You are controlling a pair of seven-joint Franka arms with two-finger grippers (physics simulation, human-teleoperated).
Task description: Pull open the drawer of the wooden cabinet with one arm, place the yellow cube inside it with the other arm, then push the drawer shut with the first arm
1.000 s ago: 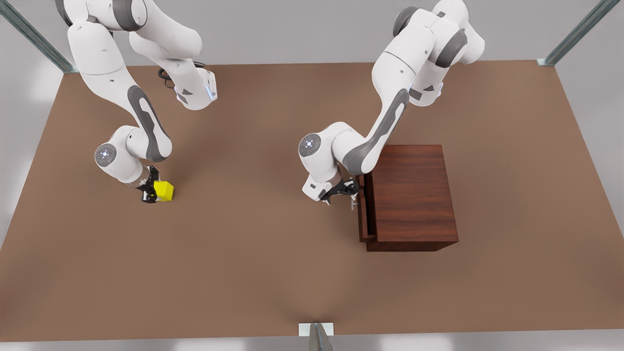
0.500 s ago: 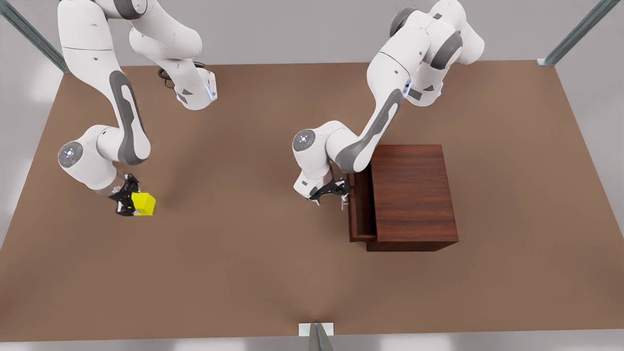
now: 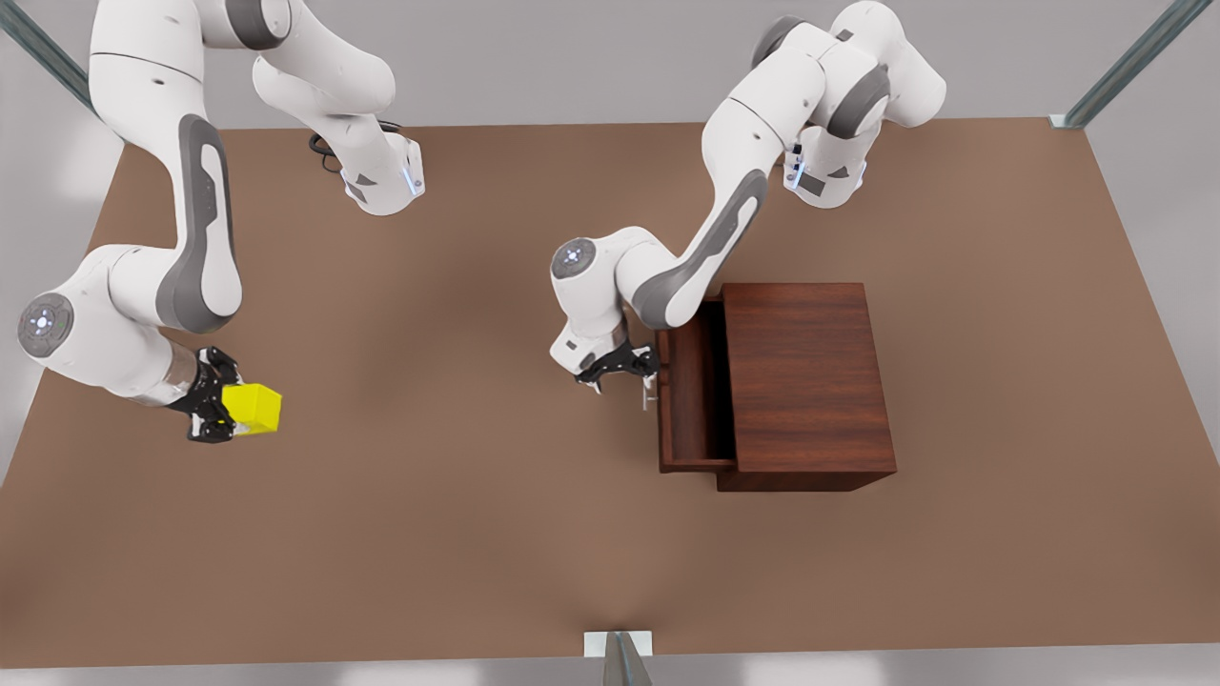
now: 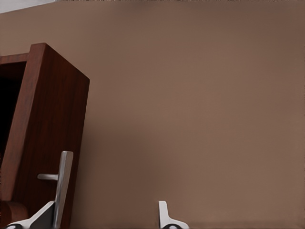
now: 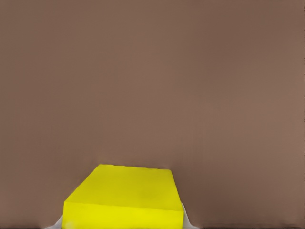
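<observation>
- left gripper (image 3: 620, 367) at the drawer (image 3: 696, 400) front, by the silver bar handle (image 3: 648, 391), on the cabinet's side toward the front view's left
- left wrist view: fingertips (image 4: 164, 217) spread apart, handle (image 4: 62, 183) close by one of them, not pinched between; whether it touches I can't tell; read as open, hooking or just beside the bar
- drawer stands partly out of the wooden cabinet (image 3: 805, 381), tray interior open to above, empty
- right gripper (image 3: 214, 410) far on the front view's left, over the table (image 3: 477, 534), clamped on the yellow cube (image 3: 253, 408); cube sits between the fingers in the right wrist view (image 5: 124, 198)
- key relation: drawer opening lies well apart from the cube, toward the front view's right; the whole open table stretch is between them
- drawer's long axis runs near-to-far in the front view, so the cube can drop anywhere along it
- judgement: pull looks partly done, opening already wide enough for the cube
- risk: carrying arm must approach past the left arm, which sits at the drawer front
</observation>
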